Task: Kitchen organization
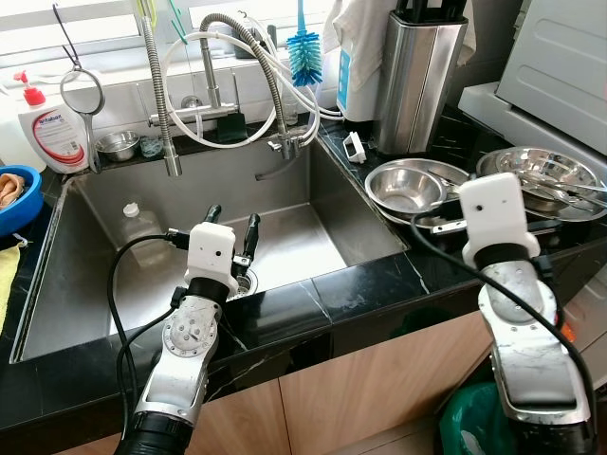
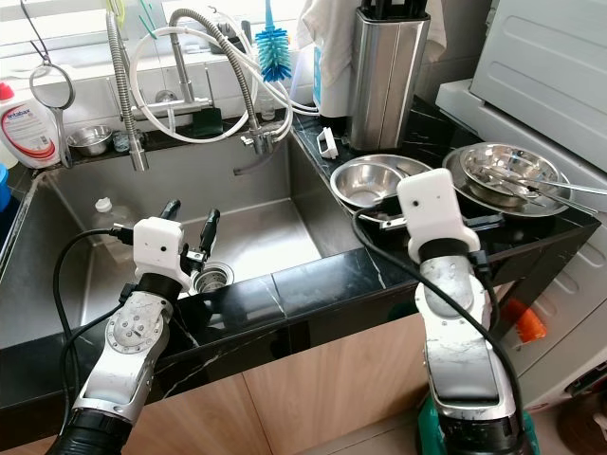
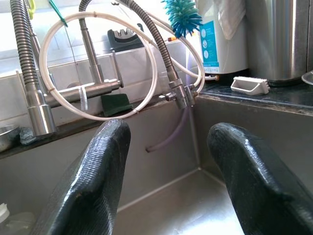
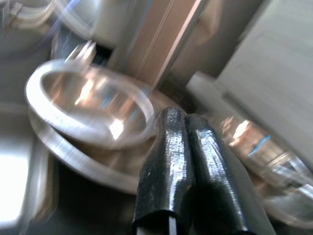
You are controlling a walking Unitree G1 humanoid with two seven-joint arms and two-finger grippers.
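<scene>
the task's things are steel bowls on the black counter [image 1: 379, 284] right of the sink [image 1: 285, 237]: a shiny round bowl [image 1: 406, 185] near the sink's edge, stacked in a wider one, and beside it a second stack [image 1: 541, 175] with cutlery lying in it. the right gripper [image 4: 183, 120] hangs over the counter by these bowls, its two black fingers pressed together with nothing between them; its wrist view is blurred, showing the near bowl's rim and the second stack beyond the fingertips. the left gripper [image 1: 232, 223] is held over the sink, above the drain [image 2: 213, 277], fingers spread wide and empty.

a white bottle [image 1: 57, 133] with a red cap stands at the sink's back left; its red label cannot be read. a white container [image 3: 215, 41] behind the tap carries a blue label, print too small to read.

the left wrist view shows a green sponge [image 3: 113, 104] on the ledge under the tap [image 3: 98, 88], a white hose loop, a blue brush [image 3: 182, 14] and a small white brush [image 3: 249, 84] on the counter. the eye views add a blue bowl [image 1: 19, 199] at far left, a strainer [image 1: 81, 90] and a steel knife block [image 1: 417, 76].
</scene>
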